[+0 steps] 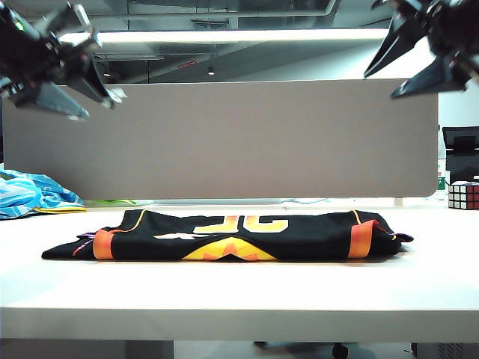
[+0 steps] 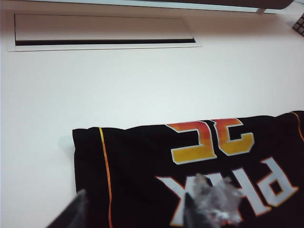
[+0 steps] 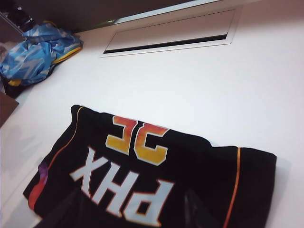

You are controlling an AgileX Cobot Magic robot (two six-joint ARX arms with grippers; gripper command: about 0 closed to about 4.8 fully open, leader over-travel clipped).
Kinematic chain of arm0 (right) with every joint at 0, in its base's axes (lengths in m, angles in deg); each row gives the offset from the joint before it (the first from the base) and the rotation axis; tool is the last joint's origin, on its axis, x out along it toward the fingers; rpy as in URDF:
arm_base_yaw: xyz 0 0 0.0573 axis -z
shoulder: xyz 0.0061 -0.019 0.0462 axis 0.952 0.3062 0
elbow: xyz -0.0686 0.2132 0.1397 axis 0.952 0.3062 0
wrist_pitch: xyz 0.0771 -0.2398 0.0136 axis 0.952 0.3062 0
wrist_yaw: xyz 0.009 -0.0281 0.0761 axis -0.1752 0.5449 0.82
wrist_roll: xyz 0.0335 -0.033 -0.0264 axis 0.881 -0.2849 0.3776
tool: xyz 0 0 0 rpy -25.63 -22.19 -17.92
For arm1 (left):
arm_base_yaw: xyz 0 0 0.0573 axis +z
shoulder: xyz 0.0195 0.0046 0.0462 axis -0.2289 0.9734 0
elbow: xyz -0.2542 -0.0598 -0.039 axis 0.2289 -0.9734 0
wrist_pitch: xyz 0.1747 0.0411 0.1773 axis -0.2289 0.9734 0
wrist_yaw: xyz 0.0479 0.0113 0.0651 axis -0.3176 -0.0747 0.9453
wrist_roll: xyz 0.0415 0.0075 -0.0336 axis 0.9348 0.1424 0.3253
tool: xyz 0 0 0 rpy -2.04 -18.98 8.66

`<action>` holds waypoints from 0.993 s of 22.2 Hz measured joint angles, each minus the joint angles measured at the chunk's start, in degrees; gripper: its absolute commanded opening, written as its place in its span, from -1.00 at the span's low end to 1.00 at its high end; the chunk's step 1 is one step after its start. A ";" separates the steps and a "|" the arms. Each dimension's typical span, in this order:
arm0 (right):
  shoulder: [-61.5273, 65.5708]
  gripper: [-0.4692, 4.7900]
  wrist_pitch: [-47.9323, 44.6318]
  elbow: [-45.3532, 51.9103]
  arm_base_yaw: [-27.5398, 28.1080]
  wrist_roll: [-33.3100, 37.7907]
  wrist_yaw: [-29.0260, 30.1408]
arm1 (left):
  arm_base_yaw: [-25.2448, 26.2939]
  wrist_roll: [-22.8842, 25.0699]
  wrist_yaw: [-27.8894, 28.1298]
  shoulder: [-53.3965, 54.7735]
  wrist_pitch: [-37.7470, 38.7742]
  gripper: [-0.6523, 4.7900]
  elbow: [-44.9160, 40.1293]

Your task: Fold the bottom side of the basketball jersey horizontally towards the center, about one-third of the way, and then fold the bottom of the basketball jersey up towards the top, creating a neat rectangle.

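Observation:
The black basketball jersey (image 1: 224,235) lies folded into a flat, wide rectangle in the middle of the white table (image 1: 239,292). Its orange-yellow number, orange side bands and yellow sunburst face up. High above the jersey's left end hangs my left gripper (image 1: 93,103), open and empty. My right gripper (image 1: 380,85) is just as high above the right end, also open and empty. The left wrist view looks down on the jersey (image 2: 190,161) between the spread fingers (image 2: 78,211). In the right wrist view the jersey (image 3: 142,161) and its white PHX lettering fill the lower part.
A crumpled light blue cloth (image 1: 30,194) lies at the table's back left. A Rubik's cube (image 1: 463,195) stands at the back right. A grey partition (image 1: 224,134) runs behind the table. A long cable slot (image 2: 104,31) is cut into the tabletop beyond the jersey.

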 measured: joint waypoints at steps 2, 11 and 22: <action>-4.13 -0.04 1.95 1.66 -0.02 -1.86 -0.77 | 0.00 0.11 -0.02 -3.87 1.27 -0.14 -1.97; -28.37 -0.76 2.40 18.71 -0.13 -6.58 -10.75 | -0.20 -0.09 4.35 -29.83 1.05 -0.79 -20.00; -47.39 -0.76 -8.79 41.72 -0.11 -7.13 -15.61 | -3.23 -9.49 8.90 -47.43 -13.49 -0.78 -44.68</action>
